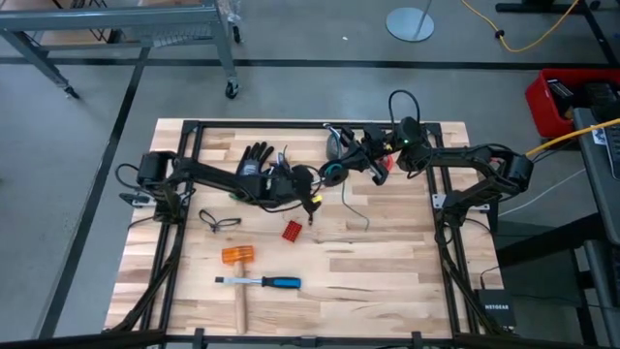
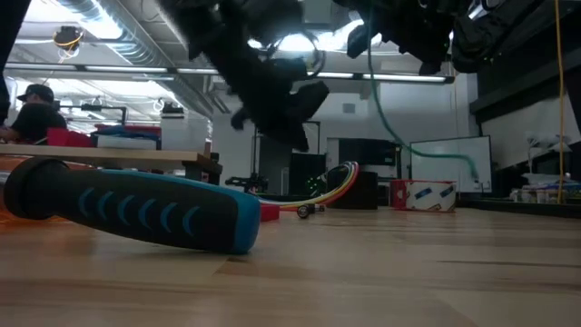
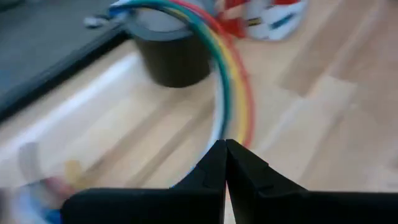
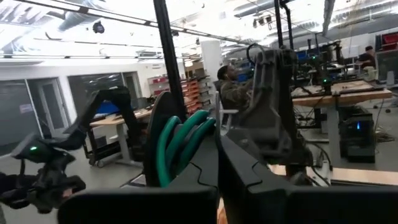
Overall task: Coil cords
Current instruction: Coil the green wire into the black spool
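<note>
Two arms were seen from above over the wooden worktop (image 1: 387, 281). The left gripper (image 1: 311, 206) was held low near the worktop's middle, beside a small red block (image 1: 292, 230); the right gripper (image 1: 373, 155) was raised near the far edge, where the green cord (image 1: 334, 173) was looped, a thin strand trailing onto the boards. A black glove (image 1: 255, 158), a mallet (image 1: 238, 276) and a blue-handled chisel (image 1: 262, 282) were left lying apart from the work. On a black box (image 1: 494, 308) at the near right corner, "NETGEAR" could be read.

At worktop level, the blue-and-black chisel handle (image 2: 136, 211) filled the foreground; behind it a multicoloured cord bundle (image 2: 331, 184) arched, and one green strand hung from above.

Past the left wrist, the jaws were clenched together, the coloured bundle (image 3: 227, 81) curving just ahead, lying unheld on the worktop.

Past the right wrist, green loops (image 4: 180, 143) were grasped between the jaws, probably lifted to keep the coil gathered. No writing was legible there.
</note>
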You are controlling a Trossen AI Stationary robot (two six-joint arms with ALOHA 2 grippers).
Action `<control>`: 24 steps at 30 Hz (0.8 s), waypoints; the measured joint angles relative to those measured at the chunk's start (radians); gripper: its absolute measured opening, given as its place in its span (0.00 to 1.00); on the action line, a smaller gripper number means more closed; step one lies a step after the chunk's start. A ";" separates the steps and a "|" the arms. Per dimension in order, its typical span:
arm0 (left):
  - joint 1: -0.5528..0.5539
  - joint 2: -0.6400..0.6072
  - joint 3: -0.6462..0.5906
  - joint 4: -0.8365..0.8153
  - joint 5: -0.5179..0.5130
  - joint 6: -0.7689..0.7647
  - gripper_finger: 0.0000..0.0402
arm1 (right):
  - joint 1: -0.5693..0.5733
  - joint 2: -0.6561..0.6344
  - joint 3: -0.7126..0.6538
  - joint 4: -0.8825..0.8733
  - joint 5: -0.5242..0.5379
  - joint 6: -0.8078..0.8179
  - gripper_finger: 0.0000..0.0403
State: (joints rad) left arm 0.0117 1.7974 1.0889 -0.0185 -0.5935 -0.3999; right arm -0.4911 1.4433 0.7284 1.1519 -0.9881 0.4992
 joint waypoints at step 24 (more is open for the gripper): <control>-0.086 -0.023 -0.224 0.739 0.309 -0.167 0.09 | 0.000 0.000 0.000 -0.036 0.151 -0.133 0.00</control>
State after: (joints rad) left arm -0.0742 1.7741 0.8650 0.7204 -0.2846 -0.5664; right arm -0.4915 1.4433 0.7284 1.1160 -0.8375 0.3664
